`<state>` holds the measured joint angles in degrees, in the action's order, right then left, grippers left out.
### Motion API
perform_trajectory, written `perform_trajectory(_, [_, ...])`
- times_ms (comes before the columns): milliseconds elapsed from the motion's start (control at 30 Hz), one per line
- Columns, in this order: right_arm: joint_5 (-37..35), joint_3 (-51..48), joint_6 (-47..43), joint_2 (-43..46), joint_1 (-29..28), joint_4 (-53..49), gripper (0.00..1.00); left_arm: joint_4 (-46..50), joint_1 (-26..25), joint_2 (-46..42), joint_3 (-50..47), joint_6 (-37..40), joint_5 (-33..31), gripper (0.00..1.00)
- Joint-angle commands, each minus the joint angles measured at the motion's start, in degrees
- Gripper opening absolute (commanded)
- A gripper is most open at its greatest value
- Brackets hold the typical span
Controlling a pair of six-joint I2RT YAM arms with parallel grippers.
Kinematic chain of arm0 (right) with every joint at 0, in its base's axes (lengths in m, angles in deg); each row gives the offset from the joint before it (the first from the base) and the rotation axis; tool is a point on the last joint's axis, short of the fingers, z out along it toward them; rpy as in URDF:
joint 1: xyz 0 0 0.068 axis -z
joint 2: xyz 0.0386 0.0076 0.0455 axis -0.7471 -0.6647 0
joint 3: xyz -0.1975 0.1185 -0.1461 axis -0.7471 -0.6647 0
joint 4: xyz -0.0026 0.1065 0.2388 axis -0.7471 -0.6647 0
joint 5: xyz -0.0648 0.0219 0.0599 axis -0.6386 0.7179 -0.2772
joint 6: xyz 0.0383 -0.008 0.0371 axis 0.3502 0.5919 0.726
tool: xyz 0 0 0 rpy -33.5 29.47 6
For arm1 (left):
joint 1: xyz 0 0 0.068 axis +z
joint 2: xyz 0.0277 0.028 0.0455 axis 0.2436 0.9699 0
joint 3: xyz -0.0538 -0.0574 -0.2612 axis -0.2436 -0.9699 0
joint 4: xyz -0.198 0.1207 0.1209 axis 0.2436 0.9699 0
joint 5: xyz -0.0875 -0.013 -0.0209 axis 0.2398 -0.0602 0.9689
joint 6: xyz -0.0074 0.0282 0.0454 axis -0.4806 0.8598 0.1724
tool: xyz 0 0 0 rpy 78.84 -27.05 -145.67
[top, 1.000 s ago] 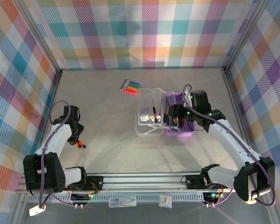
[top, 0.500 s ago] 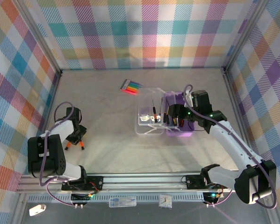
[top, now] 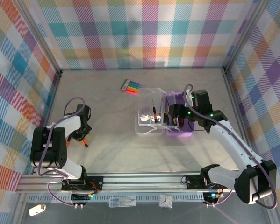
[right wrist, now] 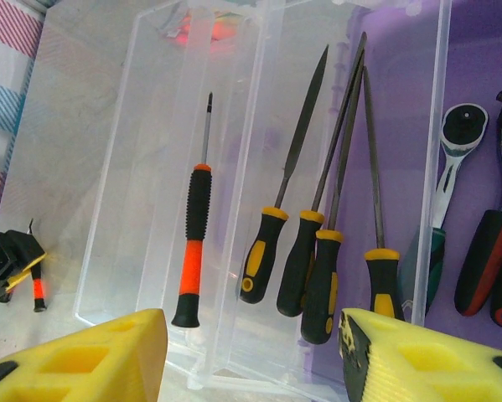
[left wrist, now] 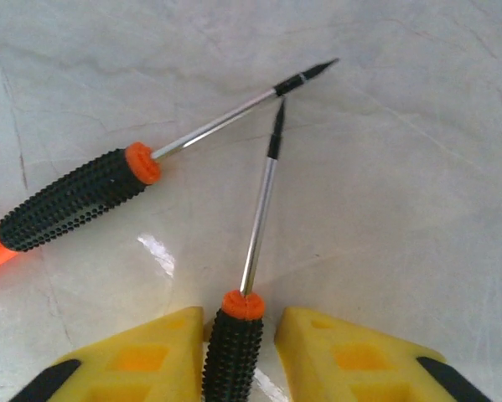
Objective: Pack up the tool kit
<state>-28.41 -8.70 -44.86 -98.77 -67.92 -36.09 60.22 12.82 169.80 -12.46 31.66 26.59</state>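
The tool kit lies open at mid-table, its purple base on the right and its clear lid folded out to the left. In the lid lies a black-and-orange screwdriver. Several yellow-and-black files lie next to it. My right gripper hangs open just above the kit. At the left, two black-and-orange screwdrivers lie on the table. My left gripper straddles the handle of one screwdriver, with a thin gap on each side. The other screwdriver lies free to the left.
A flat pack of rainbow markers lies behind the kit. A ratchet and red-and-black handles sit in the purple base. Checked walls close the table on three sides.
My left arm has drawn in and its gripper has shifted slightly right over the two screwdrivers, its jaws narrowing around one handle. The right arm has not moved.
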Motion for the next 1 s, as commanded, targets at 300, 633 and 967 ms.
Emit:
perform_trajectory(300, [-1.35, 2.53, -1.02, 0.65, -0.37, -1.33, 0.56, -8.34, -10.23, 4.71, 4.04, 2.18, 12.44, 0.09])
perform_trajectory(633, [-2.41, 3.1, -0.76, 1.09, -0.38, -2.6, 0.56, -6.11, -17.6, 4.68, 10.29, 5.17, 12.29, 0.0])
perform_trajectory(967, [-2.71, 2.69, -0.23, 0.7, -0.38, -2.57, 0.56, 2.29, -23.72, 1.7, 21.72, 8.2, 10.64, 0.0])
